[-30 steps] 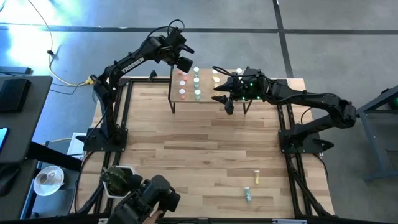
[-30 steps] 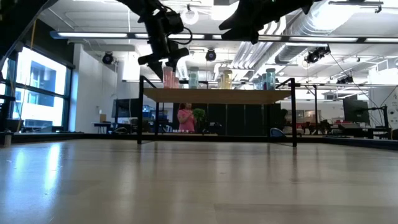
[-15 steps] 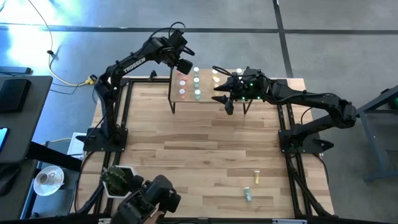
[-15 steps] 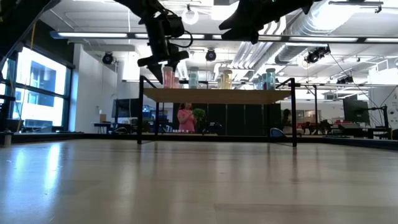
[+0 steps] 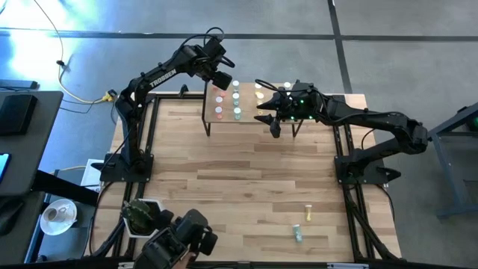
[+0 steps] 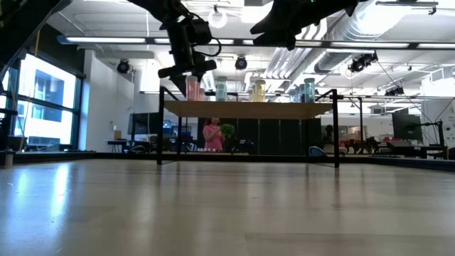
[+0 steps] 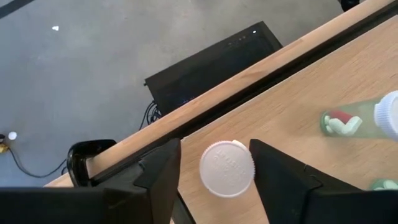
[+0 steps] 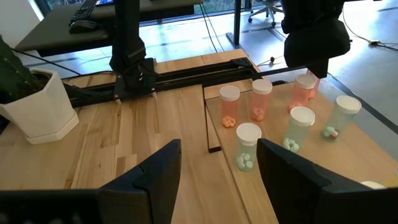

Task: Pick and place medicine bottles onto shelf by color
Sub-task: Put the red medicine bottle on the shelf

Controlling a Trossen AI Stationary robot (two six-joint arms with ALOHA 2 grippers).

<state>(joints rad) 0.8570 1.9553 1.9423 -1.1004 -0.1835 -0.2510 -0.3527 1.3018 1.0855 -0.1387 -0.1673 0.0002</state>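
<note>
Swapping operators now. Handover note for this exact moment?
Left tool: open, fingers either side of a white-capped bottle standing at the shelf's back left corner, not gripping it.
Right tool: open, empty, hovering over the shelf's right part.
Done: red bottles and green bottles stand in rows on the shelf, more bottles further right.
Left: two bottles lie on the table near the front right; they need sorting onto the shelf.
</note>
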